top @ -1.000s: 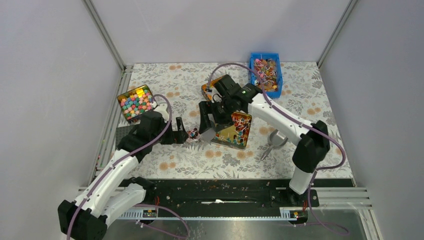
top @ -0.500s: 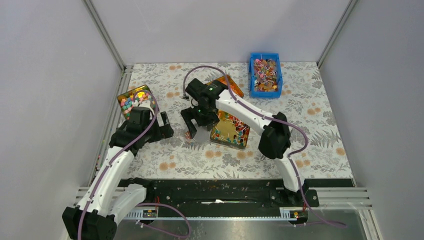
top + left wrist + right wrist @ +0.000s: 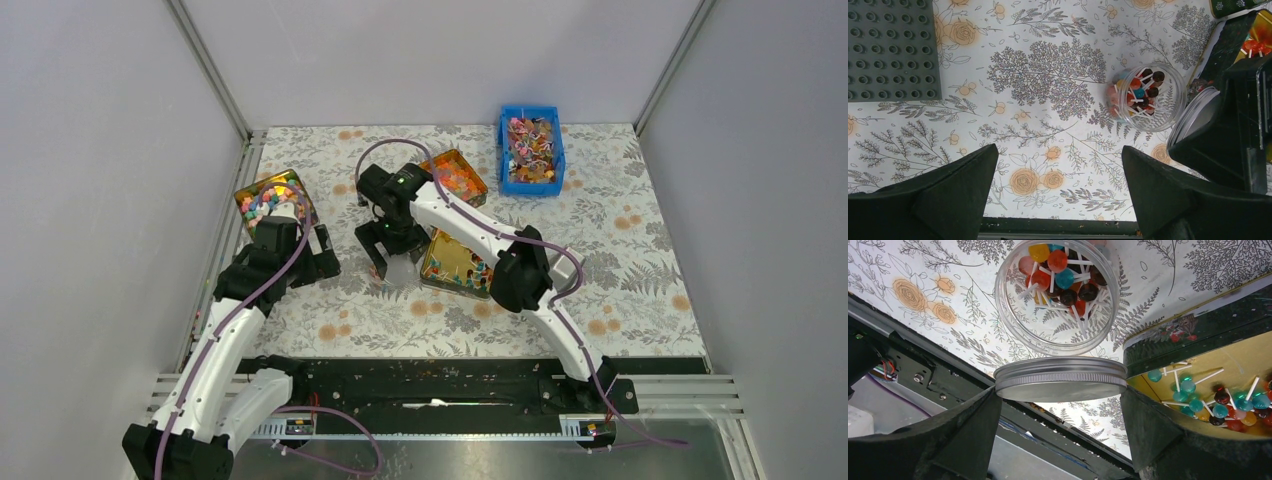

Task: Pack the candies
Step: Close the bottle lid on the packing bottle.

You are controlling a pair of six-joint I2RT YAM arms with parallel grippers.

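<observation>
Setting: robotics lab test cell. Landmark: table (image 3: pixel 640 260) covered with a floral-print cloth. Around the table on three sides: plain grey panel walls (image 3: pixel 100 150) joined by bare aluminium posts (image 3: pixel 205 65). Along the table's near edge: black mounting rail (image 3: pixel 450 385) carrying two white-and-black robot arms (image 3: pixel 215 345) that trail purple cables (image 3: pixel 372 150). Beside the rail: slotted aluminium framing (image 3: pixel 680 395) and exposed red wiring (image 3: pixel 888 369)

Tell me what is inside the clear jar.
Small round candies on white sticks, red, orange, blue and dark, piled in the clear jar; its lid is off. Lower ones are hidden under the pile.
</observation>
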